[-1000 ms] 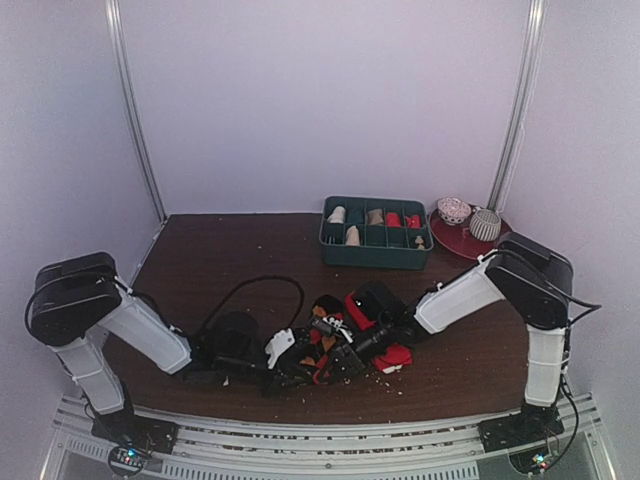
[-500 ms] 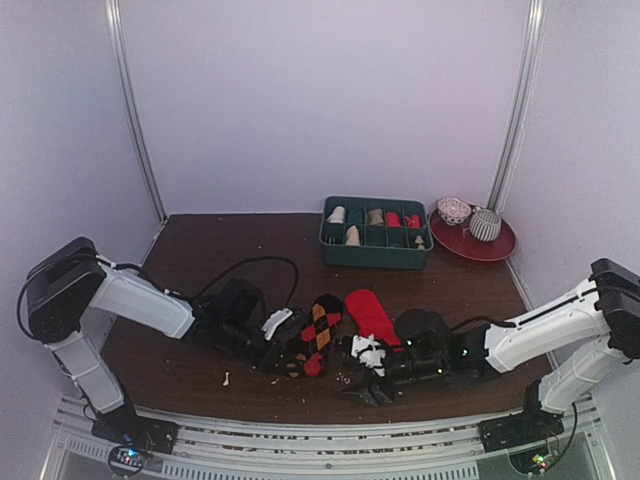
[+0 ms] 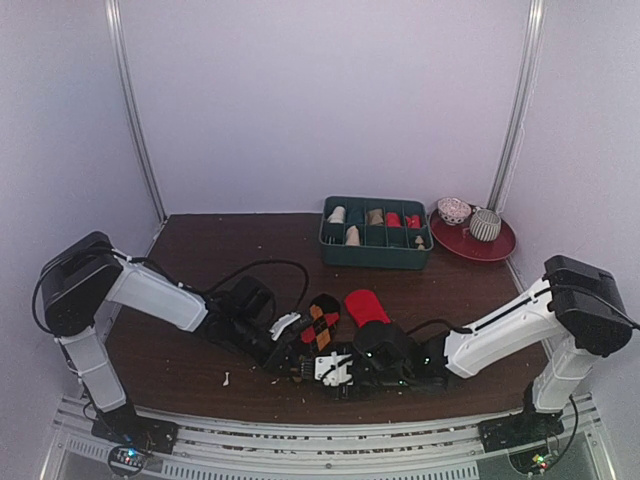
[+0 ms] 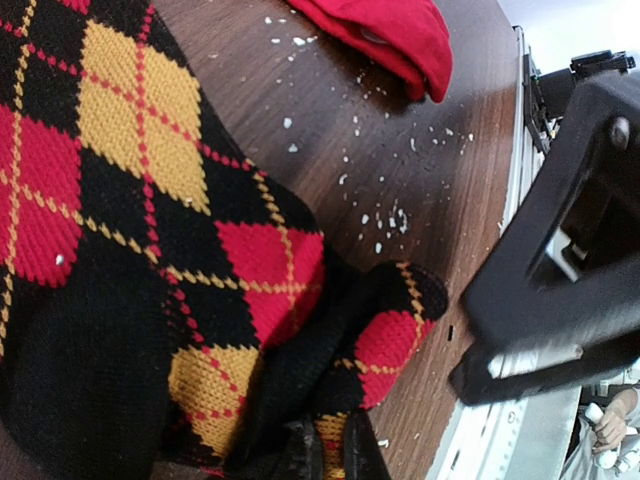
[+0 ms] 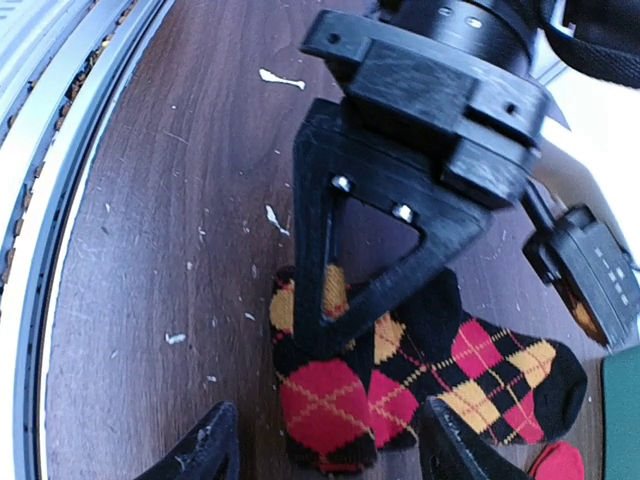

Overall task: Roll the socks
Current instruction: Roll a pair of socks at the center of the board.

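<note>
Left gripper: my left gripper [image 3: 288, 356] is closed to a narrow pinch on the lower end of the black knit argyle sock with red and orange-yellow diamonds [image 3: 322, 323]. In the left wrist view the fabric bunches up right at the fingertips, at the bottom edge of the frame.
Right gripper: my right gripper [image 5: 330, 455] stands wide with nothing between its fingers, which frame the bottom of the right wrist view.
Argyle sock: it lies on the table at centre-bottom of the top view, its long axis slanting from lower left to upper right.
Red sock: the plain bright red fabric sock [image 3: 365, 305] lies just to the upper right of the argyle sock. The left wrist view shows bare wood between the two.
Key relation: in the right wrist view the argyle sock sits just above my open fingers, with the pinched end at centre and the free length trailing to the right edge. I judge the right arm is the nearer one to that free length.
Surface: the dark brown wooden table [image 3: 200, 250] is speckled with small white crumbs around the socks.
Room: the dark green divided tray [image 3: 375, 258] and the round red plate [image 3: 500, 247] sit at the upper right of the top view, well apart from the socks. The tight spot is between my two grippers, which are close together over the same sock.
</note>
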`<state>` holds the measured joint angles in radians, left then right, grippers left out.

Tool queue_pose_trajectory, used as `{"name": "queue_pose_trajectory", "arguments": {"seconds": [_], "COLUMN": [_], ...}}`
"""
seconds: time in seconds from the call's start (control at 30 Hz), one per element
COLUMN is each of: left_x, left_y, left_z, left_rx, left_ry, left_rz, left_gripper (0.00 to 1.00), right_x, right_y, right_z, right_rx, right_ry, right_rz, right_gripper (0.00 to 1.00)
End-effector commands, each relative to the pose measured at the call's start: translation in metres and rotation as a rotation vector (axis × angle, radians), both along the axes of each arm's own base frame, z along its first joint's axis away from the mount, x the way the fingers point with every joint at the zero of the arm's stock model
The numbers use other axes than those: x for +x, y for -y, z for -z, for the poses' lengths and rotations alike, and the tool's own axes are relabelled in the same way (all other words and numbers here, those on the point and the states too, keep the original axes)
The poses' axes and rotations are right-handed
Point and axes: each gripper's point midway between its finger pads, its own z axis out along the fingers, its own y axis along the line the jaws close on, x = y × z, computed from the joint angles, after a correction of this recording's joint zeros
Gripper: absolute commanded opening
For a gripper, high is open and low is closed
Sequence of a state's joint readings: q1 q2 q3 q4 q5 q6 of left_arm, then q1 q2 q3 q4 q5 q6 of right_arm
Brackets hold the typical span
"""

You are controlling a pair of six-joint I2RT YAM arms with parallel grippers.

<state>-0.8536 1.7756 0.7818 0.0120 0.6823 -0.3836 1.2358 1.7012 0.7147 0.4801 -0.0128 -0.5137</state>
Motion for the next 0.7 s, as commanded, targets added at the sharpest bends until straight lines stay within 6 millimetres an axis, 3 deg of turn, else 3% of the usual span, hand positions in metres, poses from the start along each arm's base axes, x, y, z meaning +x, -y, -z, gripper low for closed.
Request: {"name": "queue_pose_trajectory", "arguments": {"seconds": [0.0,0.27,0.47,0.67], "left_x": [-0.015,-0.016,-0.017,-0.014], "left_y": [-0.022,-0.023,-0.023,-0.019], "left_z": [0.030,0.031,0.028,0.018], "left_rx": [0.127,0.130,0.120,0.092], "left_ry": [-0.066,-0.063,-0.065,-0.032], "left_rz": [0.006,0.006,0.014,0.022], "left_gripper": [0.00,0.00,0.00,0.00], "right_x": [-0.006,-0.004,0.010,0.008], "right_y": [-0.009,0.001,0.003,0.007], "right_z": [0.012,0.045,0.058,0.075], "right_rx": [-0.048,-0.104,-0.146,-0.160], "right_ry": [0.002,-0.036,-0.012,-0.166], "right_rz": [-0.039,0.010,0.080,0.111], "right_gripper": [0.61,0.53,0.44,0.19]}}
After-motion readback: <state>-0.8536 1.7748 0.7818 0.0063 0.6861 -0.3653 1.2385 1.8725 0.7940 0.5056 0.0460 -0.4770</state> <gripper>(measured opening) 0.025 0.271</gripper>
